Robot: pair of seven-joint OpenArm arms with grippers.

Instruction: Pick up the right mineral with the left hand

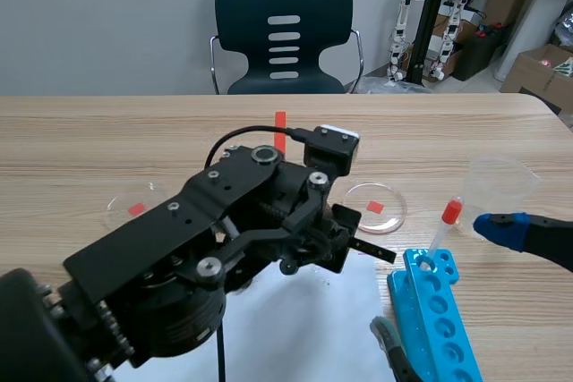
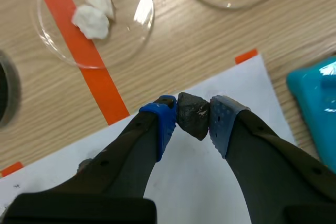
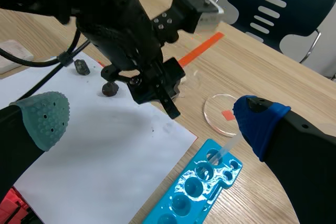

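Your left gripper (image 2: 193,119) pinches the dark grey, rough mineral lump (image 2: 192,115) between its blue dotted pads, over the edge of the white paper sheet (image 2: 199,182) on the wooden tabletop (image 2: 210,40). Ahead of it sits a clear round dish (image 2: 134,9) holding white lumps (image 2: 92,17). Your right gripper (image 3: 152,120) hangs spread wide, empty, above the bright blue plastic tube rack (image 3: 194,192).

- No writing, brand, number or sign can be read in any of the three views.
- The brown cardboard boxes (image 1: 540,70) on the floor behind the table show small coloured marks, too small to read.
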